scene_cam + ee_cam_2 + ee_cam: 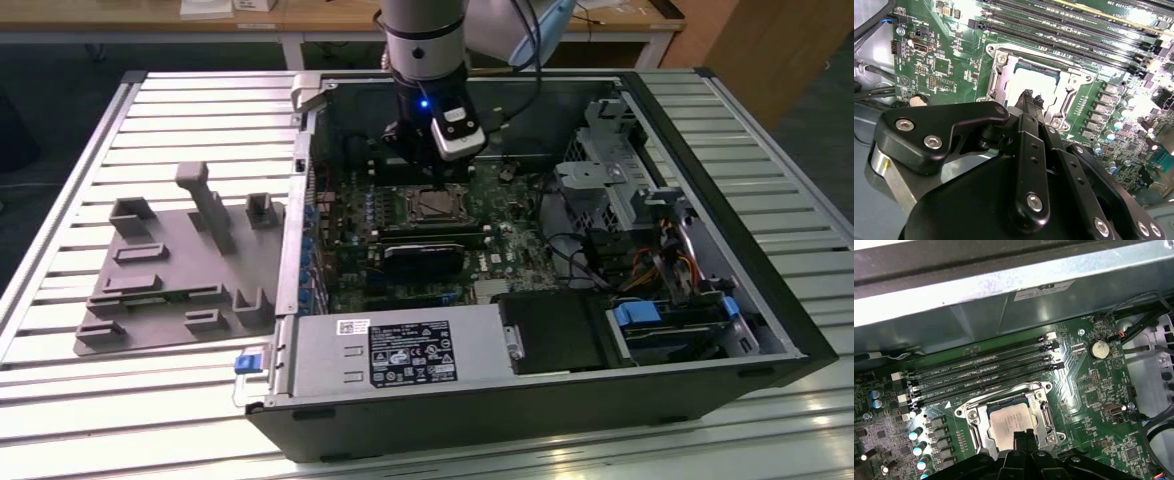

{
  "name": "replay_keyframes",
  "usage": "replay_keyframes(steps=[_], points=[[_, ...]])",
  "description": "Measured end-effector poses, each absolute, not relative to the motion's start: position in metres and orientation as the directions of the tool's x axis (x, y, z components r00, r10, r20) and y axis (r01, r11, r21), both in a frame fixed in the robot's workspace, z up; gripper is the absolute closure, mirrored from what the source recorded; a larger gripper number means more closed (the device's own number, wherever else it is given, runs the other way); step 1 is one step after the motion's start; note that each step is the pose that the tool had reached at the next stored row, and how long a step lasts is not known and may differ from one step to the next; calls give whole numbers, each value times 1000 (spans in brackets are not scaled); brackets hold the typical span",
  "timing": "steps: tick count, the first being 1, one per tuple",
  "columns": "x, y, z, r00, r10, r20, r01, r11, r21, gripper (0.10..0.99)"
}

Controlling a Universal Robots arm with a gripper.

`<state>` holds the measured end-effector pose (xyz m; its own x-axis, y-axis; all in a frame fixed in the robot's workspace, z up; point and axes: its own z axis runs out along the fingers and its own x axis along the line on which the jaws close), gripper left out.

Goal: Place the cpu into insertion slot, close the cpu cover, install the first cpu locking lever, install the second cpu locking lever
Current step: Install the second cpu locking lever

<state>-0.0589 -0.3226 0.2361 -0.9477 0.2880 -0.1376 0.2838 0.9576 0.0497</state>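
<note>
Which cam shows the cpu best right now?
First wrist view: the cpu sits in the silver-framed socket, its grey top mostly visible above the gripper. Second wrist view shows it glared and partly blocked by the gripper. Exterior view shows it small, below the arm.

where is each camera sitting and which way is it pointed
Exterior view: off the arm, high up, looking down into the open computer case on a slatted table; the arm and gripper hang over the socket.
Second wrist view: on the wrist, looking past the black gripper at the cpu in the socket.
First wrist view: on the wrist, facing the cpu, the memory slots and the case wall; gripper at the edge.
Both wrist views share the cpu, cover closed.
</note>
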Motion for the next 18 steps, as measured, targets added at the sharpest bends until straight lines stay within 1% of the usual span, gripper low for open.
replay_keyframes(steps=[18], points=[[-59,-346,236,-948,288,-138,284,958,50,984]])
